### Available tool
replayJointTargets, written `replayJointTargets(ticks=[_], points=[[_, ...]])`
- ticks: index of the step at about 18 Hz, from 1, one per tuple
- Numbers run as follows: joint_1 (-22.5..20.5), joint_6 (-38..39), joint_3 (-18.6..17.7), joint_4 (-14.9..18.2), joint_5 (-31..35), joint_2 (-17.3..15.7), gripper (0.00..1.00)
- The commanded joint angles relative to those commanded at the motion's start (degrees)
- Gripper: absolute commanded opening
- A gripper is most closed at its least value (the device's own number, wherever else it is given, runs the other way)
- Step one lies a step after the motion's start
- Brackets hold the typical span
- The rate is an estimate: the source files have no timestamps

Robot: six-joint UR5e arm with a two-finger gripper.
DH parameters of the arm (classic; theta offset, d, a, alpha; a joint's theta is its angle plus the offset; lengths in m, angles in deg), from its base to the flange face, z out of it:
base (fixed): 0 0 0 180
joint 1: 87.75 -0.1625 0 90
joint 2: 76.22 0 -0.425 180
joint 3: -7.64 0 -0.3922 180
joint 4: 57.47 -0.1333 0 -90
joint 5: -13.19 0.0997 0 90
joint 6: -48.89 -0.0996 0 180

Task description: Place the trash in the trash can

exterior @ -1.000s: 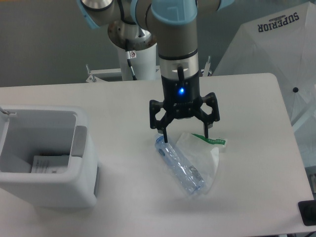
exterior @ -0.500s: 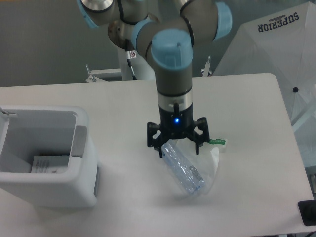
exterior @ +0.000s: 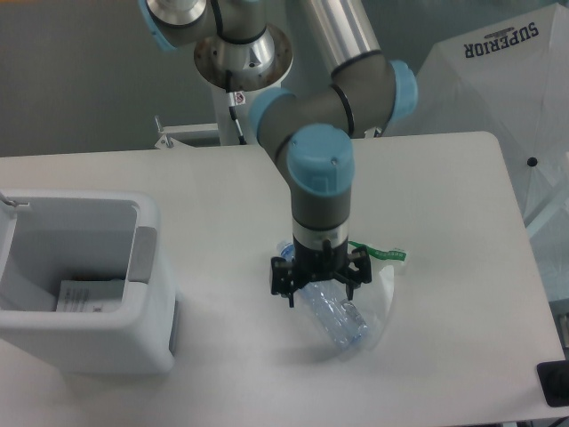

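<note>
The gripper (exterior: 320,291) is coming down, still high above the bottle (exterior: 334,317), its fingers apart. The bottle lies on the plastic bag (exterior: 380,286) on the table (exterior: 462,205), well apart from the trash can (exterior: 84,280) at the left.

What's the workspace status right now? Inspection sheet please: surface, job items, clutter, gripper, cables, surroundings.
Surface: white table, rounded corners, no spills seen.
Job's things: clear bluish plastic bottle lying tilted on a translucent plastic bag with a green strip; white trash can at the left edge, open, with a flat white item inside.
Clutter: dark object at the lower right table edge, cut off by the frame.
Gripper: gripper still high above the bottle, coming down, fingers open; not closed on it.
Cables: black cable at the arm base.
Surroundings: grey wall; white umbrella printed SUPERIOR at the right.
</note>
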Motion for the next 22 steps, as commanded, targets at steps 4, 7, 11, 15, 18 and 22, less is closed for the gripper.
replayJointTargets(ticks=[4, 7, 11, 15, 18, 22], points=[[-0.17, 1.51, 2.64, 0.00, 0.09, 4.31, 1.00], [-1.23, 1.33, 2.64, -0.09, 0.18, 5.80, 1.00], [-2.72, 1.24, 2.82, -0.61, 0.18, 6.95, 1.00], [-2.99, 1.51, 3.52, -0.70, 2.45, 8.88, 1.00], [-3.16, 3.44, 4.14, -1.23, 2.81, 9.32, 1.00], [-3.08, 4.85, 4.75, -1.23, 3.08, 9.85, 1.00]])
